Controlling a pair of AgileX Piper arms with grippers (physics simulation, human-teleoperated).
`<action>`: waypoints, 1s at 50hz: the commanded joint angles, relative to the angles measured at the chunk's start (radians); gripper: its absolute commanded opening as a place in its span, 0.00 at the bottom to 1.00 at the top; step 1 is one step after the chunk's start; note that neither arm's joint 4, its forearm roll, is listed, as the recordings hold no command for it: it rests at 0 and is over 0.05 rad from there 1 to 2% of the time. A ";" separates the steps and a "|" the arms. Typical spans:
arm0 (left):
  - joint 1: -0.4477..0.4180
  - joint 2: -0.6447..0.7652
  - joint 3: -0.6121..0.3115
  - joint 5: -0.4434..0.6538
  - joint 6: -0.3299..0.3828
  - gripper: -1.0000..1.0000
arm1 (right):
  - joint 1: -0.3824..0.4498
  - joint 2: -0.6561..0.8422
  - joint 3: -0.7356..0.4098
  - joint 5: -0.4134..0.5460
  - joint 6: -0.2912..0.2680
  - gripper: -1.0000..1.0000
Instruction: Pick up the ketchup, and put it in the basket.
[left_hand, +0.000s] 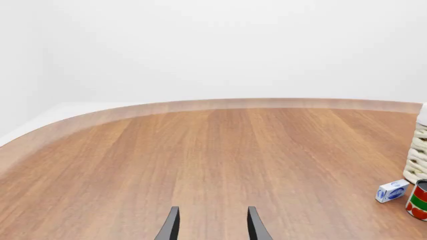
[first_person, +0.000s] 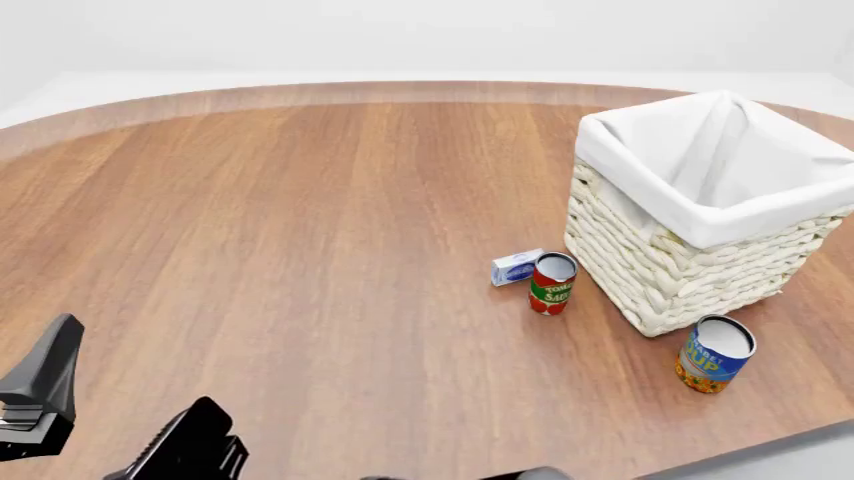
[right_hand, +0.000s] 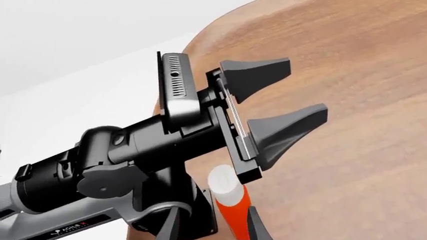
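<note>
Nearest, the left hand (first_person: 114, 400) hangs with fingers apart and nothing between them, over the near-left worktop (first_person: 307, 220). In the right wrist view, the right hand (right_hand: 212, 227) is open by the ketchup (right_hand: 230, 197). Pickup isn't done yet; carrying it to the basket (first_person: 641, 170), far right, remains.

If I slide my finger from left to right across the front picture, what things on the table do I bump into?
left gripper → small blue-and-white box → tomato sauce can → blue-and-yellow can. The basket spans the blue-and-yellow can and comes after the tomato sauce can.
</note>
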 joint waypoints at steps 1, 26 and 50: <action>0.000 0.000 0.000 0.000 0.000 1.00 | 0.004 0.008 -0.010 -0.006 0.013 1.00; 0.000 0.000 0.000 0.000 0.000 1.00 | 0.000 0.077 -0.056 -0.022 0.044 1.00; 0.000 0.000 0.000 0.000 0.000 1.00 | -0.030 0.140 -0.101 -0.021 0.076 1.00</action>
